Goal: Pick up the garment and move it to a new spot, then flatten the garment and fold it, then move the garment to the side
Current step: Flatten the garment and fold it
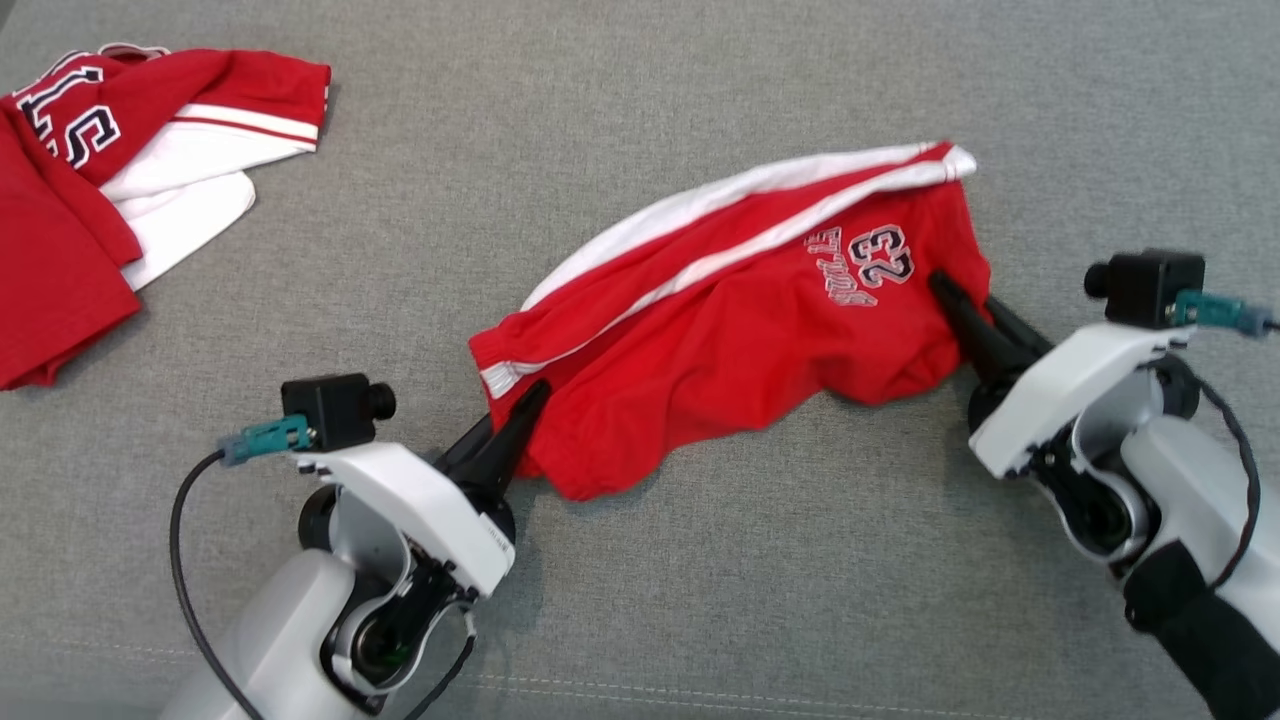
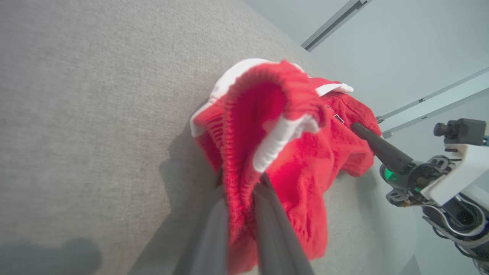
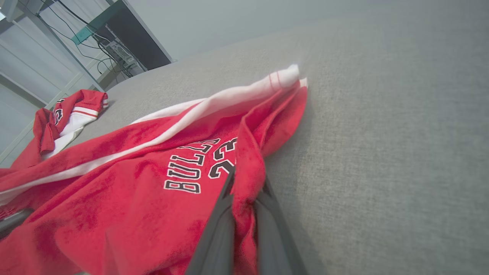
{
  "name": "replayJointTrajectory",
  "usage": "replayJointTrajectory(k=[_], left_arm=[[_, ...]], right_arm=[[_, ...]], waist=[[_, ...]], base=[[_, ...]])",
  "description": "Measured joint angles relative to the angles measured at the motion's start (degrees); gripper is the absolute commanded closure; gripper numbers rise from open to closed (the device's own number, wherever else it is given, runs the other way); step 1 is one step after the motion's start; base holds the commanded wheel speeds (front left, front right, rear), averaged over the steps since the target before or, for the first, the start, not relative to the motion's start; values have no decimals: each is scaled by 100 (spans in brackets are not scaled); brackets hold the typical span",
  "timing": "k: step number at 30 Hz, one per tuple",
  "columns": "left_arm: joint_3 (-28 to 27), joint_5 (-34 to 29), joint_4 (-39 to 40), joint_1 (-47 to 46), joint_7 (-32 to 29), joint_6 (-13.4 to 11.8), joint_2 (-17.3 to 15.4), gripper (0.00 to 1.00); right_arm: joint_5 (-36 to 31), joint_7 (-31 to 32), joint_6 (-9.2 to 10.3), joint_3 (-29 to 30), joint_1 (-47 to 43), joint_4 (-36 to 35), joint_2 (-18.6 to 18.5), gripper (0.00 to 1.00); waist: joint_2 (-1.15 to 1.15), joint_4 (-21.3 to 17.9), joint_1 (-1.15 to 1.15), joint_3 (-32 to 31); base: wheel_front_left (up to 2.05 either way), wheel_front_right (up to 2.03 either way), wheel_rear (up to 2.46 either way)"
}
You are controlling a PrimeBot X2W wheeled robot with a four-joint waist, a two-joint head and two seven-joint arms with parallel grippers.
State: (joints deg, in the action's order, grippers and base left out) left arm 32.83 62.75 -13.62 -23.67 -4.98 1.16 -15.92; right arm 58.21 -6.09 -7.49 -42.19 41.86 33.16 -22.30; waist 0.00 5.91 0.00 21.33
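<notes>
The garment [image 1: 730,320] is a pair of red shorts with white side stripes and a "23" print, stretched across the middle of the grey surface. My left gripper [image 1: 535,393] is shut on its lower-left waistband end, where the red ribbed cloth [image 2: 244,183] is pinched between my dark fingers. My right gripper [image 1: 950,290] is shut on the right edge of the shorts, a red fold [image 3: 244,191] caught between its fingers. The shorts sag between the two grips, and the far white-striped edge [image 3: 282,78] rests on the surface.
A second red and white garment [image 1: 110,170] with dark lettering lies bunched at the far left of the grey fabric surface [image 1: 700,600]. In the right wrist view, a dark desk with cables [image 3: 118,34] stands beyond the surface.
</notes>
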Motion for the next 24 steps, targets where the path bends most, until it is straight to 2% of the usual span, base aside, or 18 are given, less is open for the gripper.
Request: replayJointTrajectory(k=[11,14,24], left_arm=[[-94,56,982,744,-266,-447,-575,100],[-145,94,1143,896,-346,-603,-727,100],[-265,201,1580,1312,-589,-879,-1105,100]], right_arm=[[-47,-209,0,655,-1618,-1001,-26,100],[-199,-210,0,872,-2108,-1210,136,100],[-689,-48,0,1666,-3321,-1985,731,100]], waist=[[0,-166,0,-312],[0,-271,0,-376],[0,-640,0,-581]], base=[[0,0,0],[0,0,0],[0,0,0]])
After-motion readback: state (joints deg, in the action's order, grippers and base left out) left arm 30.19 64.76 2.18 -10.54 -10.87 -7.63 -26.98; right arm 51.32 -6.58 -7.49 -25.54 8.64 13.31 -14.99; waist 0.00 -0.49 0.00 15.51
